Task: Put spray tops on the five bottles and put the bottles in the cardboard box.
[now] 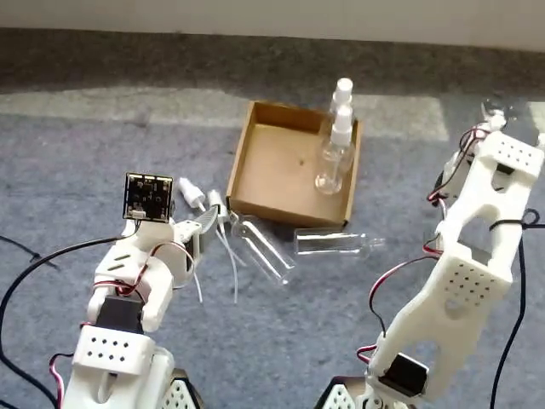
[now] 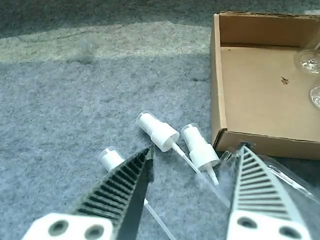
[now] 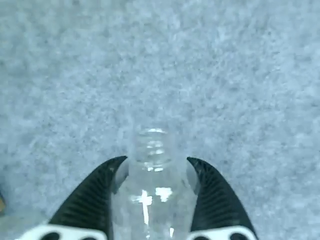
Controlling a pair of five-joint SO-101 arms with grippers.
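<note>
Cardboard box (image 2: 216, 90) beside loose spray tops (image 2: 159, 132), left gripper (image 2: 196, 149) spread wide near them, right gripper (image 3: 157, 160) clamping clear bottle (image 3: 150, 200)

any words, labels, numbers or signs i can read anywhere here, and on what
No readable text in any view.
cardboard box: plain, one small dark speck, no print.
spray tops, and the bottle in the right gripper: no labels.
circuit board on the left arm's wrist: any markings too small to read.
</note>
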